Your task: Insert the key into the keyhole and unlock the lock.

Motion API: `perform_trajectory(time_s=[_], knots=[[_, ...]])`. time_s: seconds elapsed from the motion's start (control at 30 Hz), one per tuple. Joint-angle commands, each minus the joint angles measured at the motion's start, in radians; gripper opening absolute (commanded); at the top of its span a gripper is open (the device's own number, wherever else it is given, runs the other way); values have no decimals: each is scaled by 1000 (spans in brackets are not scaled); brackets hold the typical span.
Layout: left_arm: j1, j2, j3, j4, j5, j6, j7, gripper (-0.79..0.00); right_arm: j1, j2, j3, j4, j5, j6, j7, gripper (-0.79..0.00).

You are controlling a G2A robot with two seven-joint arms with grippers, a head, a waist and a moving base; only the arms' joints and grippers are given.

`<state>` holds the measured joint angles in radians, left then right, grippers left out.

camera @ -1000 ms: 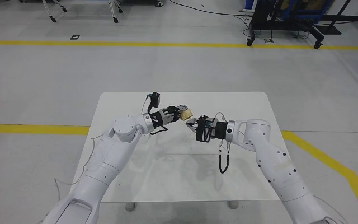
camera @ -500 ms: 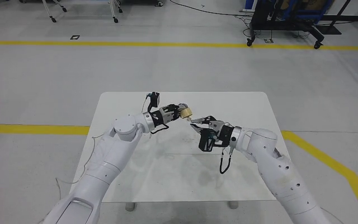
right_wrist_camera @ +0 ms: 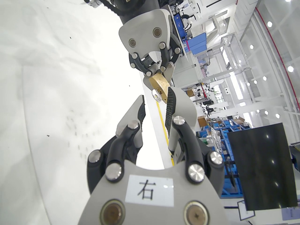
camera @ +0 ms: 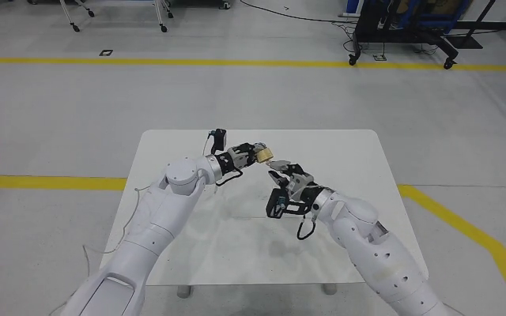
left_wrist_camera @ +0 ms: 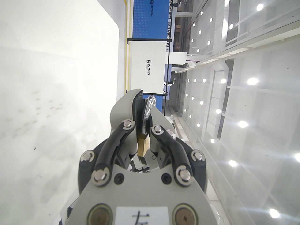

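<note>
Ideally the right tool point(right_wrist_camera: 156, 99), jaws apart, closes squarely on the protruding key point(right_wrist_camera: 156, 94) before twisting, with the left tool point(left_wrist_camera: 146, 105) clamped on the brass padlock point(left_wrist_camera: 143, 144).

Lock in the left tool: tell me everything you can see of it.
The lock is a small brass-coloured padlock body, metal by its look, pinched in the left tool and held off the table. A shiny silver piece, apparently the key, sticks out of its free end. The right tool stands open around that end; contact cannot be judged.
</note>
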<state>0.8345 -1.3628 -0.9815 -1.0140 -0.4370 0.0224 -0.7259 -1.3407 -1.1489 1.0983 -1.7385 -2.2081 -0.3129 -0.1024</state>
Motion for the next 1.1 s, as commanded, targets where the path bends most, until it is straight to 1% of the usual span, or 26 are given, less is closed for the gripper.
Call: perform_trajectory(time_s=[0.0, 0.07, 0.17, 0.27, 0.3, 0.43, 0.57, 0.73, 0.87, 1.07], knots=[[-1, -1, 0, 3, 1, -1, 2, -785, 5, -4, -14, -1, -13, 12, 26, -557], [-2, -2, -1, 5, 2, -1, 0, -785, 10, -6, -25, 0, -25, 20, 50, -560], [-4, -3, -2, 8, 6, -3, 0, -785, 15, -11, -35, 1, -35, 30, 83, -646], [-6, -4, -3, 10, 10, -3, -1, -785, 22, -16, -44, 4, -30, 36, 119, -693], [-6, -4, -3, 11, 11, -3, -2, -785, 25, -18, -46, 4, -28, 37, 129, -733], [-8, -5, -4, 15, 13, -6, -5, -785, 33, -24, -56, 12, -15, 38, 148, -763], [-9, -7, -4, 17, 18, -8, -7, -785, 38, -29, -62, 17, 0, 44, 172, -779], [-9, -8, -5, 21, 23, -15, -13, -785, 47, -39, -63, 27, 67, 45, 194, -785], [-9, -9, -7, 23, 26, -20, -17, -785, 49, -45, -48, 44, 175, 38, 157, -785], [-7, -9, -9, 23, 36, -32, -24, -785, 44, -51, -2, 81, 389, 12, 104, -785]])
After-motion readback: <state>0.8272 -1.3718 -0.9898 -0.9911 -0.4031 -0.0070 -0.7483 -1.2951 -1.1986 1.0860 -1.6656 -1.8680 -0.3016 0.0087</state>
